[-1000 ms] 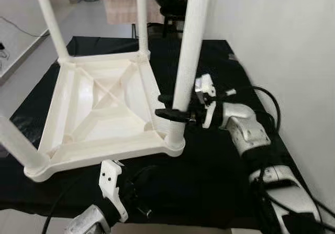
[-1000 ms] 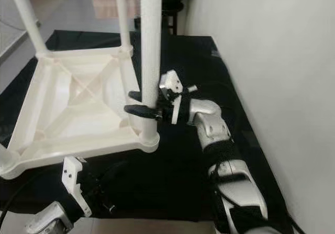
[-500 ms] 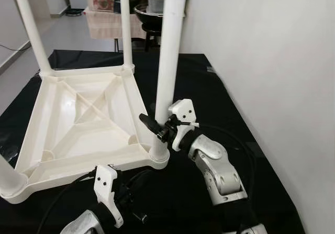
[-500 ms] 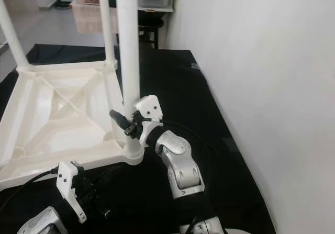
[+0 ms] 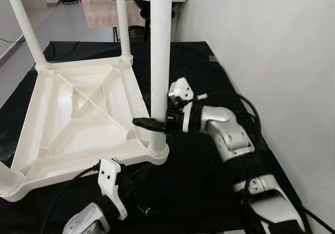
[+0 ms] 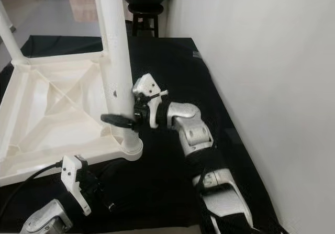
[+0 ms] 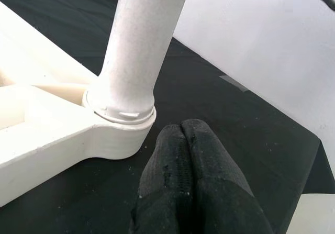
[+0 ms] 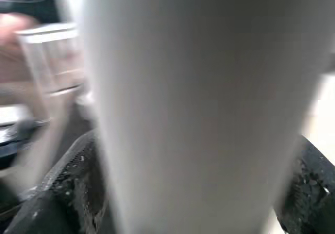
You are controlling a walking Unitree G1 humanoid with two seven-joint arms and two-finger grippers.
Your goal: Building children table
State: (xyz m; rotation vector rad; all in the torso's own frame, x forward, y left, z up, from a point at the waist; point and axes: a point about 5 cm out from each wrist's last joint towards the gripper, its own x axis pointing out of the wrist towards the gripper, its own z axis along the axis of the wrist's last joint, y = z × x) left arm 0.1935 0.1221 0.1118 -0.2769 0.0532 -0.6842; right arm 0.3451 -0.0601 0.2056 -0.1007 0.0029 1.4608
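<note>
The white table (image 5: 84, 113) lies upside down on a black cloth (image 5: 209, 155). The right gripper (image 5: 152, 123) clamps the near-right leg (image 5: 159, 61) just above its socket. The left gripper (image 7: 186, 140), fingers pressed together (holding nothing), hovers near that corner. 2 far legs (image 5: 121, 19) stand upright; a white wall (image 5: 272, 45) runs along the right.

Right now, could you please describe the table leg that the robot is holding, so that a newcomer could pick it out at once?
On the black cloth lies an upturned white plastic table top with round white legs standing up from its corners. The one meant is the leg at the near corner on the robot's right, beside the white wall. Alone among them, it has the right gripper clamped around it just above its socket.
</note>
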